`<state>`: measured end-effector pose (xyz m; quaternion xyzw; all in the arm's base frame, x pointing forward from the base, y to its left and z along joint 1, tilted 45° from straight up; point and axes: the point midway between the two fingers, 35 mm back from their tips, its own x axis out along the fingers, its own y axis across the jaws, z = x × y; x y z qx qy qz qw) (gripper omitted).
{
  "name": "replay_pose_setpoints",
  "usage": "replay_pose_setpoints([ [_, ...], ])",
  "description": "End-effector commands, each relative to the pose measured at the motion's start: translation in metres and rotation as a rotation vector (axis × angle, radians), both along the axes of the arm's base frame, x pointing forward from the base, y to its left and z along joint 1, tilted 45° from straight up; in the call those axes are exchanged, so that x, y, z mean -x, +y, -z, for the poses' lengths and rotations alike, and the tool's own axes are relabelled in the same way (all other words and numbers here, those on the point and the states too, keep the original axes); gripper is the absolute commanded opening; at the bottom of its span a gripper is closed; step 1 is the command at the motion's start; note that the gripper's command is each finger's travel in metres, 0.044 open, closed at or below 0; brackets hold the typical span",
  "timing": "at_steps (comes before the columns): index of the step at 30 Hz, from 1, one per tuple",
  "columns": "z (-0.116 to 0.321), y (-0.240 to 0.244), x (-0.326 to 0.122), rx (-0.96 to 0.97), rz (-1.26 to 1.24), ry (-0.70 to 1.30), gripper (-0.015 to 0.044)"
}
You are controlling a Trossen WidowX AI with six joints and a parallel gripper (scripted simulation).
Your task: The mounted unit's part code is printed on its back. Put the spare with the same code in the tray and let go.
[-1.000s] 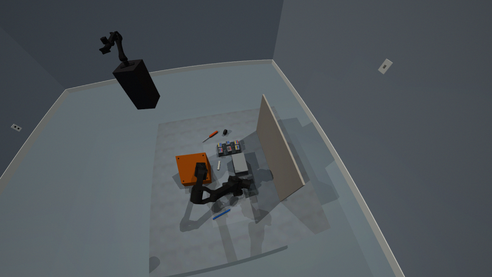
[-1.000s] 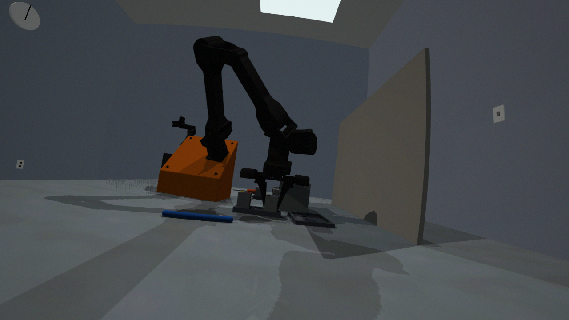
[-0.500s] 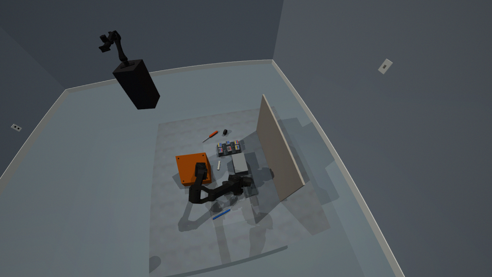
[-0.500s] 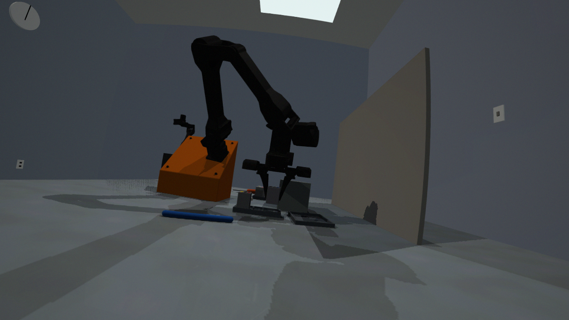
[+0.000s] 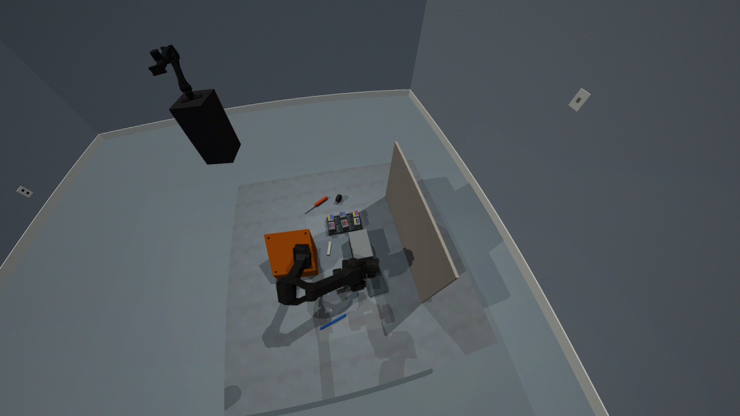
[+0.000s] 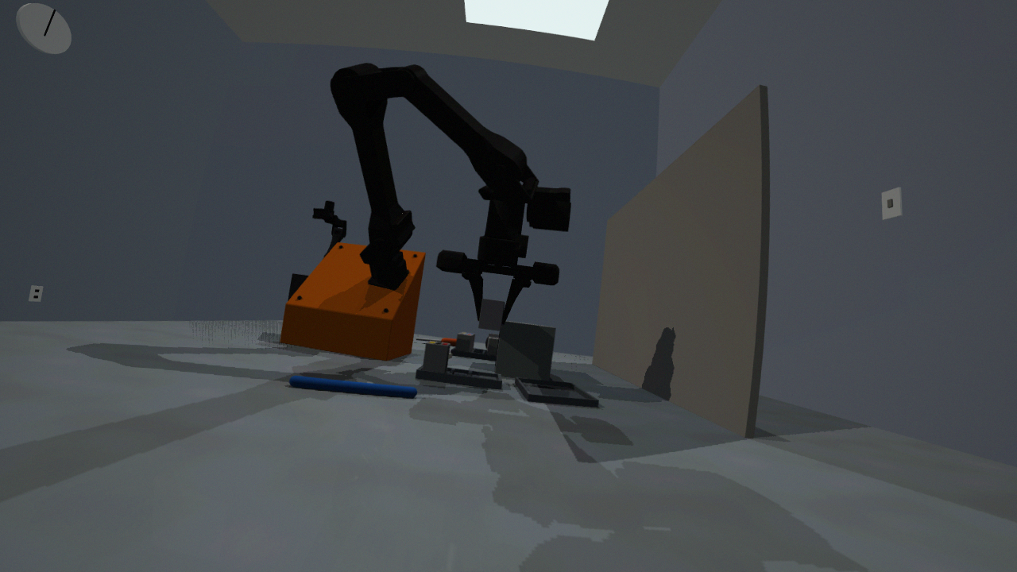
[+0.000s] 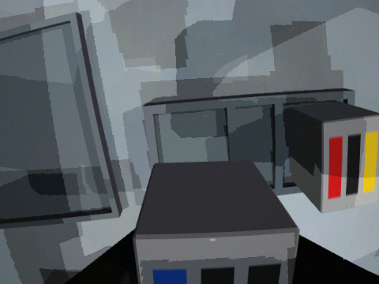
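Note:
My gripper [image 6: 493, 319] [image 7: 205, 233] is shut on a grey spare block [image 6: 491, 308] [image 7: 213, 197], whose label shows a blue and two black bars; its lower part is cut off in the wrist view. The block hangs above the near spare rack [image 6: 462, 380] [image 7: 253, 99]. Another spare [image 6: 435, 358] [image 7: 350, 166], with red, black and yellow bars, stands in that rack. The flat dark tray [image 6: 562, 403] [image 7: 95, 118] lies beside the rack, at the left in the wrist view. I cannot make out the mounted unit or its code. The arm hides the held block in the top view.
A grey box [image 5: 360, 244] [image 6: 527, 349] stands close behind the tray. Farther back, a rack holds several labelled blocks [image 5: 348, 222]. A tall beige panel [image 5: 419, 222] [image 6: 682, 263] stands to the right. A blue rod [image 5: 333, 322] [image 6: 352, 386] and a screwdriver [image 5: 320, 201] lie around.

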<state>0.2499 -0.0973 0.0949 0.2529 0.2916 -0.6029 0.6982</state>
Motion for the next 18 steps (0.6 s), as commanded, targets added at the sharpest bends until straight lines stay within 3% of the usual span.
replay_pose_setpoints([
  [1,-0.009,0.009,-0.001,-0.003,-0.002,-0.002,0.0000],
  [18,-0.057,0.050,0.002,0.001,0.001,-0.001,0.0000],
])
